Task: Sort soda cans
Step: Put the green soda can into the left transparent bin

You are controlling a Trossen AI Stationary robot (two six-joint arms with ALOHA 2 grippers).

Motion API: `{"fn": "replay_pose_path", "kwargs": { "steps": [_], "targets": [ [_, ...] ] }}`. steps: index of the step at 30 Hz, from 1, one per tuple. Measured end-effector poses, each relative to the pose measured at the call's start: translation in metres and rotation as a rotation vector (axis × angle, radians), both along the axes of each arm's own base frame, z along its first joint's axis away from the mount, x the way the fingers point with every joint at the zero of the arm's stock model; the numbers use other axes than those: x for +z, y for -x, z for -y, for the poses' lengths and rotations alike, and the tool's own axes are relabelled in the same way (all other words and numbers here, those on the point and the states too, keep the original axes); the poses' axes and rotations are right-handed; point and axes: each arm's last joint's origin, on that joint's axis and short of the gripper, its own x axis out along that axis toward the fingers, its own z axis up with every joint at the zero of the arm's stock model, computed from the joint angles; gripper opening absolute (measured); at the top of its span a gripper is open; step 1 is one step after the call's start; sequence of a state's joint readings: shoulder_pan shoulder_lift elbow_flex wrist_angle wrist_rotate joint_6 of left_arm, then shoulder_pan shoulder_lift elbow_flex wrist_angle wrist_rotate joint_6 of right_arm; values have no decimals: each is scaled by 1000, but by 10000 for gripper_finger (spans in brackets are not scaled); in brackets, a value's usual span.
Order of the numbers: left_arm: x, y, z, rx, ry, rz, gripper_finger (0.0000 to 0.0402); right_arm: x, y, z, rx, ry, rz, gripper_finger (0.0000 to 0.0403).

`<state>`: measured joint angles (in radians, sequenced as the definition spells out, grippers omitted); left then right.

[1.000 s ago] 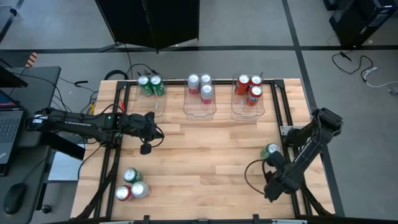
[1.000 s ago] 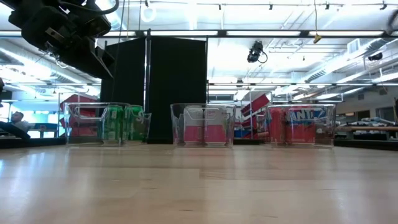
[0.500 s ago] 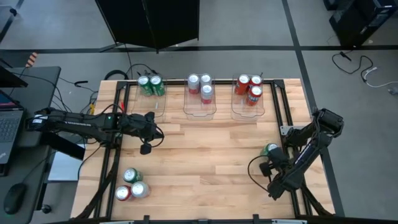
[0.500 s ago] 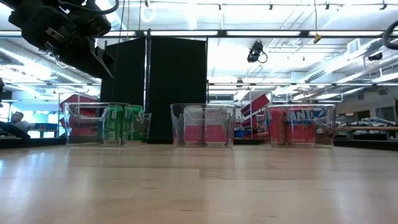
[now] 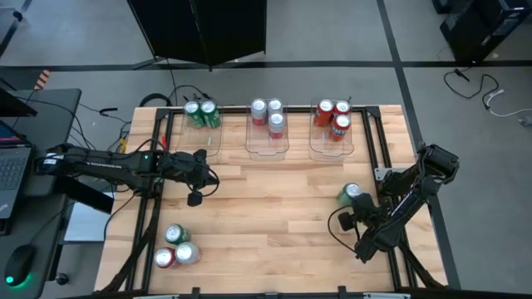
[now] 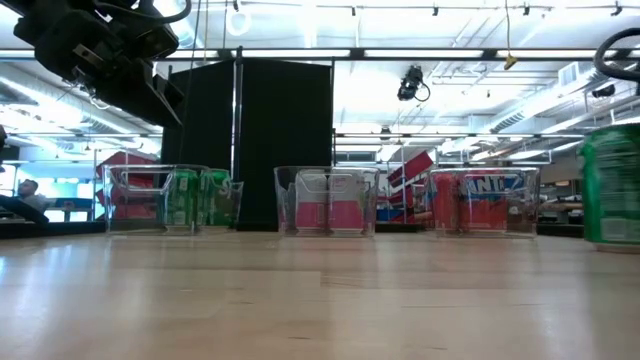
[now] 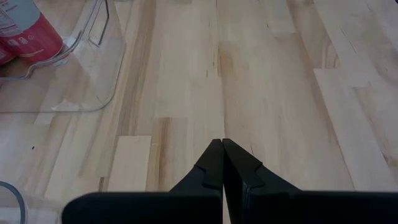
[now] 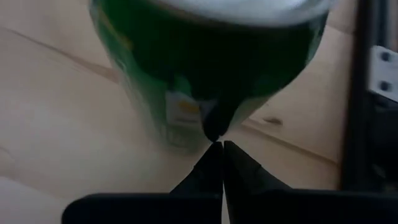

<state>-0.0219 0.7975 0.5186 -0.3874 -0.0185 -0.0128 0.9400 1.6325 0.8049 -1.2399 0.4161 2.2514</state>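
Right gripper fingers pressed together, tips meeting, nothing between them. Tips sat right at the base of a green can that stood upright on the worktop, too close to say touching or a hair apart. High view: that green can stood near the right edge of the worktop, just beside the right gripper, right arm folded along the right side. Low view caught the same can at the far right edge, upright.

Left gripper fingers also closed tight, empty, hanging above bare wood. High view put the left gripper over the left half of the worktop, just in front of the left bin, arm reaching in from the left side. Left wrist view showed a corner of a clear bin with a red-and-white can inside.

Three clear bins in a row along the far edge. Left bin held two green cans. Middle bin held three silver-white cans. Right bin held three red cans. Low view showed the bins side by side, green, pinkish and red contents seen through the walls.

Near left corner of the worktop: cluster of three cans touching, one green, one red, one silver-white, all upright, well apart from both grippers.

Off the worktop at left, a laptop and a mouse on a side desk.
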Motion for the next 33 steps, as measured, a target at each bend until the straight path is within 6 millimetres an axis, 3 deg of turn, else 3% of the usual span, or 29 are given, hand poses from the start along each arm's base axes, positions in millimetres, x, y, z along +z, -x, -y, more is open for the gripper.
{"fn": "replay_pose_path", "kwargs": {
  "steps": [7, 14, 25, 33],
  "targets": [
    [0, 0, 0, 0, 0, 0, 1, -13, -7, 16, -9, 19, 14, 0],
    [0, 0, 0, 0, 1, 0, 1, -8, -5, 31, -74, 121, -57, 0],
    [0, 0, 0, 0, 1, 0, 1, -12, -27, 31, 126, 183, 139, 0],
    [0, 0, 0, 0, 1, 0, 1, -26, -47, 46, 188, 218, 220, 0]
  ]
}}
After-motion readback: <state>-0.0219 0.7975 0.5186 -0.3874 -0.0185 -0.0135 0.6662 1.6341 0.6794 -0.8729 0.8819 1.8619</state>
